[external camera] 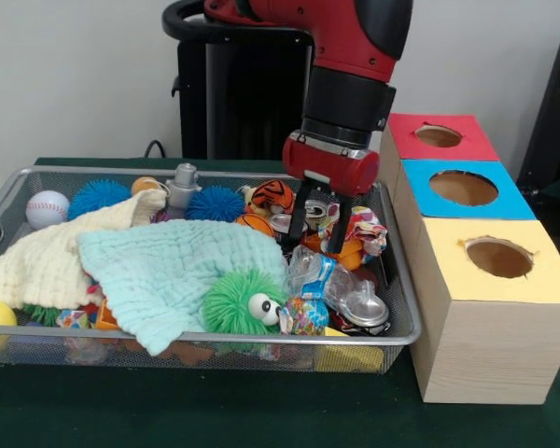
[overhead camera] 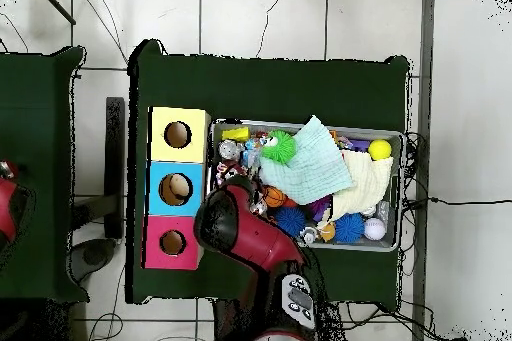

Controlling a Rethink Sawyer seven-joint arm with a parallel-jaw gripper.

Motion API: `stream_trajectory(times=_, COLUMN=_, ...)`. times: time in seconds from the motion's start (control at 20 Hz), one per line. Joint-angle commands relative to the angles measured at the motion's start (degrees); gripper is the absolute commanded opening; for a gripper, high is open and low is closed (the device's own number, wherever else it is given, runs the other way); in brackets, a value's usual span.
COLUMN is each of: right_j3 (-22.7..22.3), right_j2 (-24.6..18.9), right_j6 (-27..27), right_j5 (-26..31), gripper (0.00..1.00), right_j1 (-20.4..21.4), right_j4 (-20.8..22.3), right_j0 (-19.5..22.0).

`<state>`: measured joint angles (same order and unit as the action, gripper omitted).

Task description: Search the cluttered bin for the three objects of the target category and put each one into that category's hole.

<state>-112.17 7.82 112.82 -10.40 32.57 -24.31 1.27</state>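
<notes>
The silver wire-mesh bin (external camera: 215, 337) lies on the green table, full of toys and cloths; it also shows in the overhead view (overhead camera: 392, 135). My gripper (external camera: 319, 227) is open and lowered into the bin's right part, with its fingers among the clutter. A small silver-topped can (external camera: 286, 224) lies just beside its left finger. A crushed clear bottle with a blue label (external camera: 314, 276) lies in front of the gripper. Another silver-topped can (external camera: 365, 309) lies at the bin's front right corner. In the overhead view the arm (overhead camera: 240, 222) hides the gripper.
Three wooden boxes with round holes stand right of the bin: red (external camera: 438, 136), blue (external camera: 464, 188), yellow (external camera: 498, 257). A mint cloth (external camera: 168, 271), a cream cloth (external camera: 51, 261), a green spiky ball with eyes (external camera: 233, 303), blue spiky balls (external camera: 215, 203) and a baseball (external camera: 47, 208) fill the bin.
</notes>
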Motion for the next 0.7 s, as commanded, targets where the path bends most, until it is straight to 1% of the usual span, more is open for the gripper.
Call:
stream_trajectory(times=0.05, right_j3=-0.22, right_j2=-0.87, right_j6=11.31, right_j5=8.12, gripper=1.0, right_j1=1.93, right_j4=-3.78, right_j0=-1.71)
stream_trajectory(times=0.15, right_j3=-0.04, right_j2=-0.51, right_j6=11.48, right_j5=8.16, gripper=1.0, right_j1=1.65, right_j4=-4.09, right_j0=-2.07)
stream_trajectory(times=0.4, right_j3=0.42, right_j2=-1.8, right_j6=12.55, right_j5=5.29, gripper=1.0, right_j1=0.72, right_j4=-3.9, right_j0=-1.3)
stream_trajectory(times=0.55, right_j3=1.11, right_j2=-3.0, right_j6=13.52, right_j5=1.62, gripper=1.0, right_j1=-0.98, right_j4=-3.3, right_j0=-0.56)
stream_trajectory(times=0.7, right_j3=2.29, right_j2=-3.28, right_j6=14.19, right_j5=-1.68, gripper=1.0, right_j1=-2.79, right_j4=-2.97, right_j0=-0.17)
